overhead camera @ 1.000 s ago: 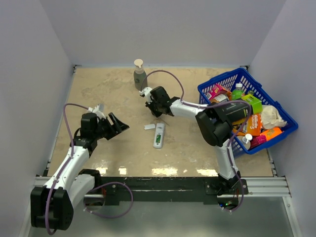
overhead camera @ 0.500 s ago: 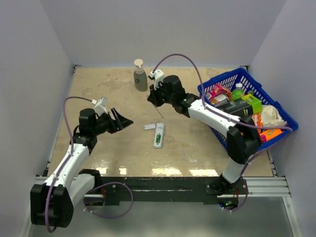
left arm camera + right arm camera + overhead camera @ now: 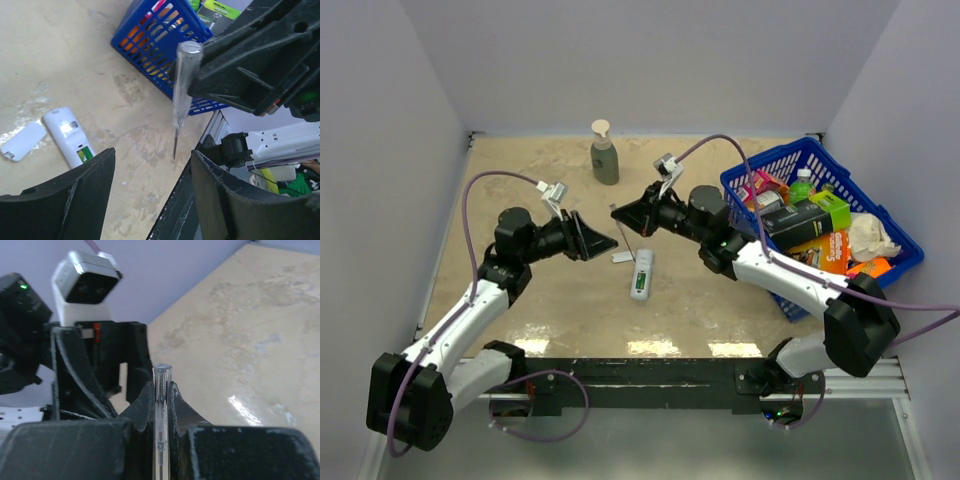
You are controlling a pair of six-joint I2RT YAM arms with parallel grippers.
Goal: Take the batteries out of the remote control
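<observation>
Green is showing in the open recess of the remote control [image 3: 70,136], so the batteries [image 3: 85,152] aren't out yet, and I can't tell how many are in there. The remote lies flat on the table [image 3: 520,180], roughly midway between your two arms.

What's done, going by the layout: the small white cover piece [image 3: 22,141] is off, lying flat just beside the remote's far end. So the compartment is open and that's about it. I'd say all of the actual unloading is left.

Your right gripper [image 3: 623,221] is clamped tight on the thin stick [image 3: 181,82], held up in the air above and beyond the remote, with its tip clear of everything. Your left gripper [image 3: 602,241] has its jaws well apart with nothing in them. It hovers off the remote's left side, facing the stick.

My guess is you either pass the stick over or bring it down to pry the batteries loose. The blue basket [image 3: 745,178], well off the remote's right, isn't involved.
</observation>
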